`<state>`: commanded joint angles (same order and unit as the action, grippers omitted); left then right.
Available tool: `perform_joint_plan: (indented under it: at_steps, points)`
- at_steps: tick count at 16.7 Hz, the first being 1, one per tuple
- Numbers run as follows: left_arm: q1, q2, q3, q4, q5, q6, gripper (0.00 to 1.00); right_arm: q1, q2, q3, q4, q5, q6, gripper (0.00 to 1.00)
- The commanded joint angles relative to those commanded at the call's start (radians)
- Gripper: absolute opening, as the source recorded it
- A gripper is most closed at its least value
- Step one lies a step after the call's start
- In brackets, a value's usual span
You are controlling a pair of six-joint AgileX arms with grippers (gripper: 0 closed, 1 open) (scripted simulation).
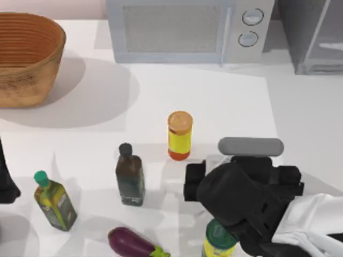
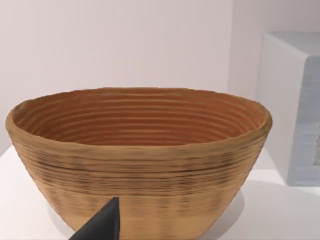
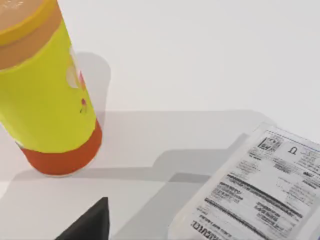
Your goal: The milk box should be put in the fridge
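The milk box [image 3: 255, 195] appears in the right wrist view as a white panel with fine black print, close beside the yellow jar [image 3: 45, 95]. In the top view my right arm covers it. My right gripper [image 1: 193, 182] hovers low at the front right of the table, just in front of the jar [image 1: 179, 135]. One dark fingertip [image 3: 90, 222] is off to one side, nothing is between the fingers, and the gripper is open. The fridge [image 1: 316, 37] stands at the back right corner, partly in view. My left gripper [image 1: 5, 187] is parked at the left edge.
A light grey microwave [image 1: 187, 29] sits at the back centre and a wicker basket [image 1: 27, 59] at the back left. Along the front stand a dark bottle [image 1: 129, 176], a green-capped oil bottle [image 1: 53, 201], an eggplant [image 1: 131, 243] and a green-lidded jar [image 1: 218, 238].
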<state>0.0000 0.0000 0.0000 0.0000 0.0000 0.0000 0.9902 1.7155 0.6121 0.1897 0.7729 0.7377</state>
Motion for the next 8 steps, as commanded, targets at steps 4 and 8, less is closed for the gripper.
perform_joint_plan:
  at_steps: [4, 8]
  points:
    - [0.0, 0.0, 0.0, 0.0, 0.0, 0.0, 1.0, -0.012, -0.016, 0.024, 0.004, -0.007, -0.012, 1.0]
    - [0.0, 0.0, 0.0, 0.0, 0.0, 0.0, 1.0, -0.067, -0.003, 0.03, 0.017, -0.04, -0.072, 1.0]
